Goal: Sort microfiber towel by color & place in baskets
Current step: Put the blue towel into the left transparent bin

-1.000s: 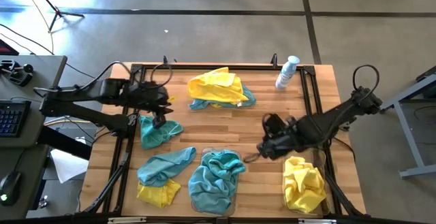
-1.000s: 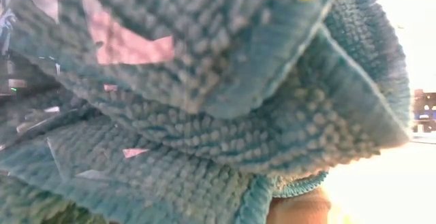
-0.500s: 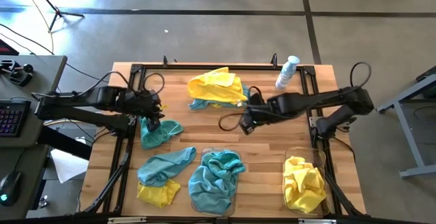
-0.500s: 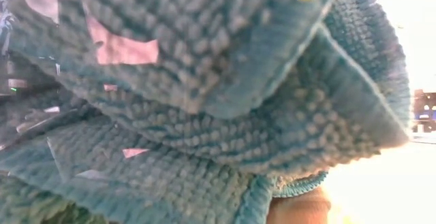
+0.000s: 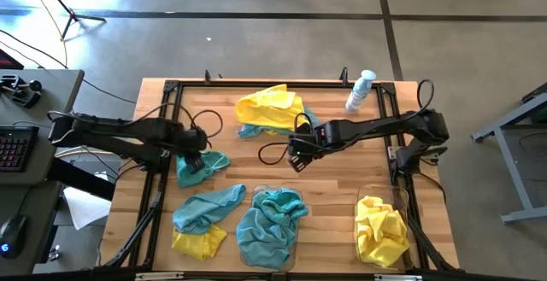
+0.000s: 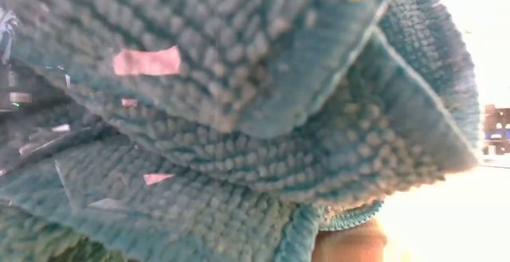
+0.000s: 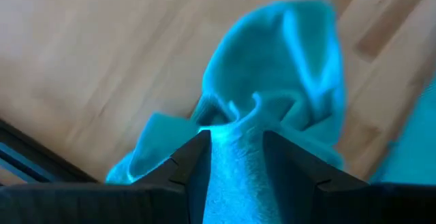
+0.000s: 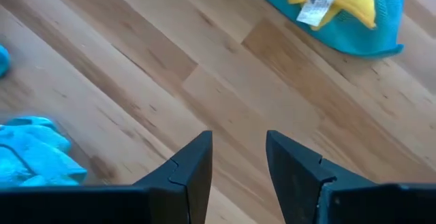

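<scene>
Left gripper [image 7: 235,146] part open above bunched, rumpled teal towel [image 7: 286,81]

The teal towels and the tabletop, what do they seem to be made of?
The teal towels look like soft, matte microfiber: nubby looped rows show close up. The tabletop appears to be wood planks with a smooth finish, judging by grain and seams.

Floor [image 5: 256,46]: grey concrete, dark seam lines crossing; bright glare patch at far-left corner.
Table [image 5: 282,157]: light wood planks, black metal frame along its edges.
Desk [image 5: 26,144]: grey, just left of table; carries keyboard [image 5: 10,149] and mouse [image 5: 10,234].
Stand [image 5: 513,144]: grey metal legs, right of table.
</scene>
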Motion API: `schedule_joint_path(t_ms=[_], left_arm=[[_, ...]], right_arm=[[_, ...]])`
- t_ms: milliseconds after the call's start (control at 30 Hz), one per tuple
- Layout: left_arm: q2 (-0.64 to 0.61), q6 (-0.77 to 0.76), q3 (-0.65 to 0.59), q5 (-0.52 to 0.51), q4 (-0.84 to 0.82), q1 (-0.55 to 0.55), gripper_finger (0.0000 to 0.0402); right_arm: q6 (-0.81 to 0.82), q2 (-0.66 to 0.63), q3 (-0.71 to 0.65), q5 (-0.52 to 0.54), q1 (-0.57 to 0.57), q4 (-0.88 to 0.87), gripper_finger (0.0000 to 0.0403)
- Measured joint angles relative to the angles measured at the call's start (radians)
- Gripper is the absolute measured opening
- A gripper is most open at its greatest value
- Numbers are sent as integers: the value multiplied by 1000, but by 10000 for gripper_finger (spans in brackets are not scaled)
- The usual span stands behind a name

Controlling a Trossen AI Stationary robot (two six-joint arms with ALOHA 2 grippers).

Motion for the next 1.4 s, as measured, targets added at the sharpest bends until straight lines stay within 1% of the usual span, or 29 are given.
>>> schedule_joint_path(t_ms=[100, 233, 333, 467, 633, 733, 833, 933, 967, 1000, 1067, 1133, 1233, 1400], left_arm=[[41, 1, -43, 23, 16, 0, 119], [92, 0, -104, 74, 83, 0, 119], [126, -19, -142, 104, 132, 0, 119], [163, -24, -175, 118, 190, 0, 119], [209, -69, -197, 140, 254, 0, 118], [239, -91, -197, 139, 264, 0, 108], [258, -107, -197, 136, 270, 2, 85], [262, -151, -195, 137, 276, 2, 40], [262, -165, -191, 138, 274, 2, 22], [263, -179, -181, 138, 268, 2, 13], [256, -204, -157, 128, 243, 1, 9], [251, -227, -120, 118, 218, 0, 7], [229, -260, -39, 105, 195, 0, 3], [222, -304, 146, 75, 120, -37, 1]], right_arm=[[8, -3, 0, -1, 0, 4, 134], [-4, -10, 0, 2, 0, 2, 134], [-36, -10, 0, 2, 0, -2, 133], [-80, -12, 0, -3, 0, -18, 128], [-136, -46, 0, -16, 1, -22, 90], [-158, -78, 0, 14, 11, -52, 61], [-173, -122, 0, 50, 25, -94, 35], [-191, -169, 0, 68, 43, -142, 12], [-198, -186, 0, 80, 49, -162, 6], [-209, -203, 0, 90, 56, -177, 3], [-228, -236, -1, 100, 67, -203, 3], [-256, -275, -22, 101, 75, -191, 2], [-295, -360, -123, 83, 81, -99, 1], [-297, -535, -367, 53, 81, 120, 1]])
